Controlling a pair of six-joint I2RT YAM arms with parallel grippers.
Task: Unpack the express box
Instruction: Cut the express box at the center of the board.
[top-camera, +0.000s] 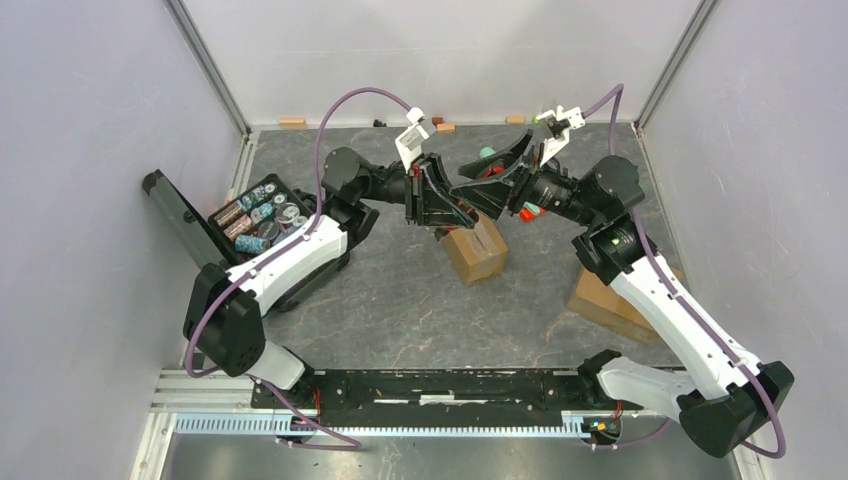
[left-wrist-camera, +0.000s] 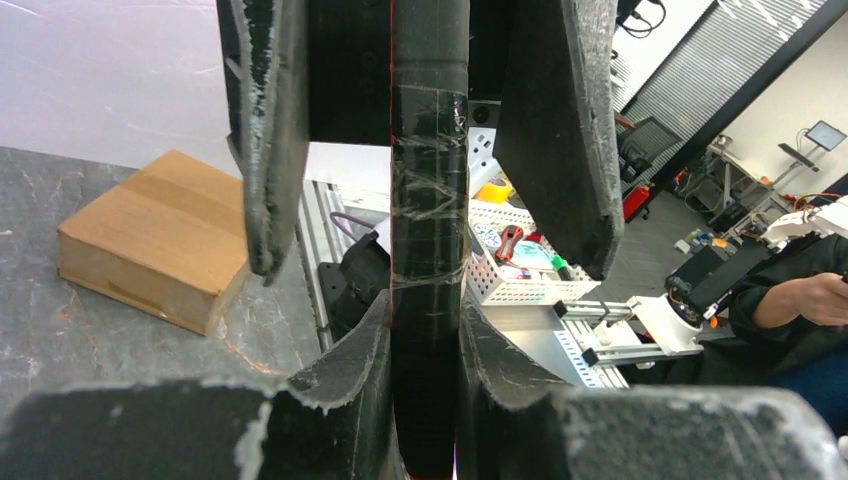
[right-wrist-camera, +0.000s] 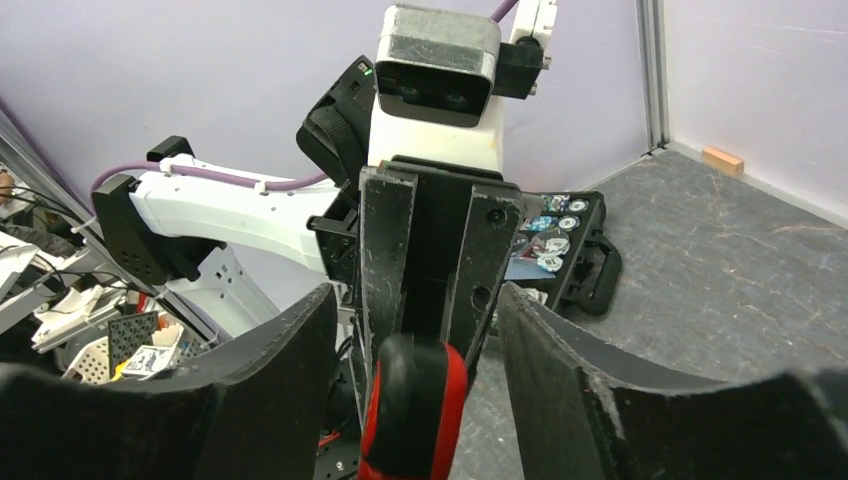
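left arm (top-camera: 290, 262) and right arm (top-camera: 670, 310) — white shells, black joints. a purple cable (top-camera: 375, 90) runs back from each wrist. black fingers (left-wrist-camera: 275, 120), edges chipped pale; behind them, a white camera block (right-wrist-camera: 437, 130) with grey face.

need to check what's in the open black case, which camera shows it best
Top external. It sees most of the black case from above, lid open, the small items inside in plain sight. Right wrist catches only part of it, the rest hidden. Left wrist does not show it.
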